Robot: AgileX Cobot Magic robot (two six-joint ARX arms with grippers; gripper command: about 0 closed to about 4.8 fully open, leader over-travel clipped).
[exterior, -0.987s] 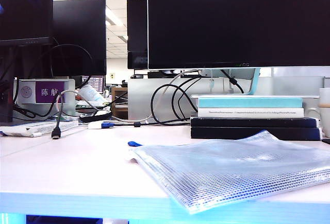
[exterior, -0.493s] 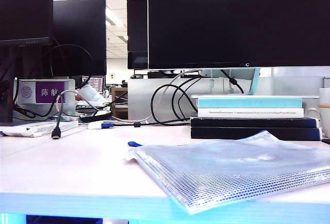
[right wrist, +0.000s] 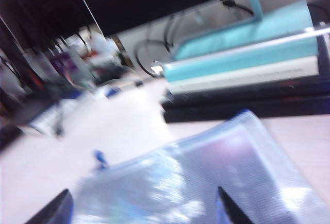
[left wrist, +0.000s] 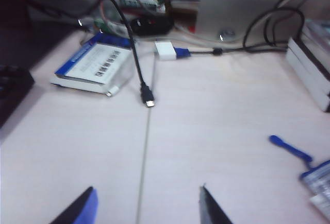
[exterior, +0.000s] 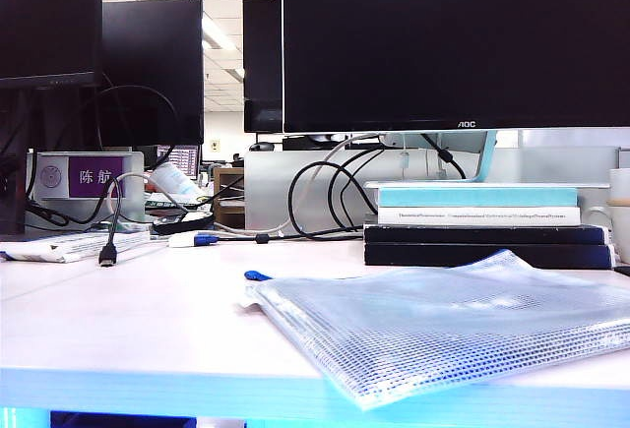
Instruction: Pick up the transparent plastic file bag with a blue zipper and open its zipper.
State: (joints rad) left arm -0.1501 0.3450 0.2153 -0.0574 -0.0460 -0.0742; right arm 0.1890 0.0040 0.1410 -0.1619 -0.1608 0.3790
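Translucent mesh bag [exterior: 448,325] lies flat on the table [exterior: 128,320], untouched, directly ahead of the right gripper [right wrist: 144,206]; its fingers stand apart, empty. Blue pull tab [left wrist: 290,149] sits off to one side of the left gripper [left wrist: 147,206], fingers also apart, holding nothing. Books [exterior: 482,226] behind the bag; loose cable [left wrist: 138,64] and packet [left wrist: 93,69] ahead of left, clear of the zipper.

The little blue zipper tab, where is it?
In the exterior view, the small blue zipper pull tab lies on the white table, at the translucent mesh file bag's left corner.
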